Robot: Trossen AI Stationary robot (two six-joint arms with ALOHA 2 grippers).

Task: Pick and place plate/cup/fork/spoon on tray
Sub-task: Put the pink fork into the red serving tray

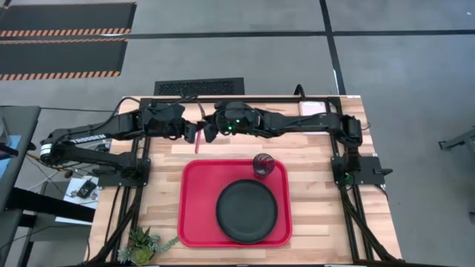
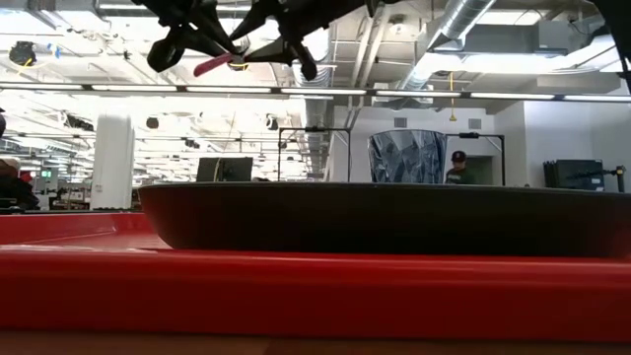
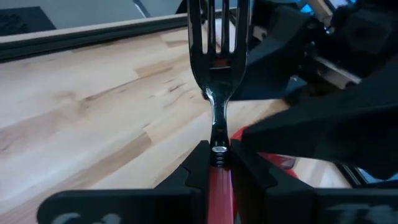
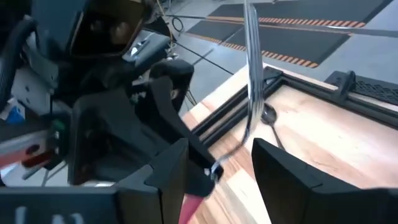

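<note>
The fork (image 3: 214, 56) has a red handle and silver tines. It is held high above the table in my left gripper (image 3: 217, 155), which is shut on it behind the tray's far edge (image 1: 194, 136). My right gripper (image 4: 217, 149) is open, close against my left gripper (image 1: 211, 133). Its fingers stand on either side of the fork (image 4: 250, 68) without plainly touching it. The red tray (image 1: 194, 222) holds the black plate (image 1: 246, 211) and the dark cup (image 1: 263, 165), which stands at its far right corner. The spoon (image 4: 268, 115) lies on the wood table. My left gripper pinches the fork's red handle (image 3: 219, 180) between its two fingers, at the end next to the metal neck. The neck and tines stick out to one side, crosswise to the fingers. The fork is lifted clear of the table, and its pink handle shows high in the low view (image 2: 212, 65).
A small potted plant (image 1: 142, 243) stands at the table's near left corner. Bare wood (image 1: 159, 170) lies left of the tray and along the far edge. The arms' dark frame rails (image 1: 349, 193) run along both sides.
</note>
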